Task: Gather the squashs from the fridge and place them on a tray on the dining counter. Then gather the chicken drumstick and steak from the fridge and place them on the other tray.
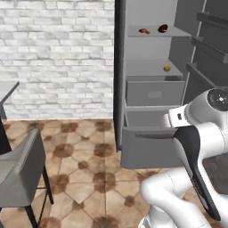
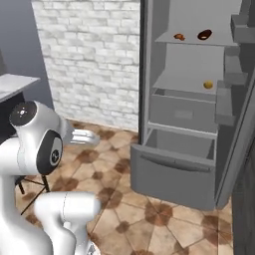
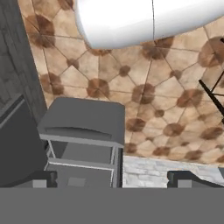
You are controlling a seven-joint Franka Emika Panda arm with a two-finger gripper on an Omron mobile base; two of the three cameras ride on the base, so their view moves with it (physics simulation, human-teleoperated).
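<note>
The fridge (image 1: 151, 89) is seen open; the chicken drumstick (image 1: 144, 31) and the steak (image 1: 163, 28) are set apart on its top shelf. The jaws are spread wide, empty.

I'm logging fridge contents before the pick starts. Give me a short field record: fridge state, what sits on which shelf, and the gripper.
fridge: door open, bottom drawer pulled out
top shelf: chicken drumstick on the left, steak on the right, apart
middle shelf: small yellow item near the right end
gripper: open, holding nothing, fingertips apart
floor: brown patterned tiles
</note>
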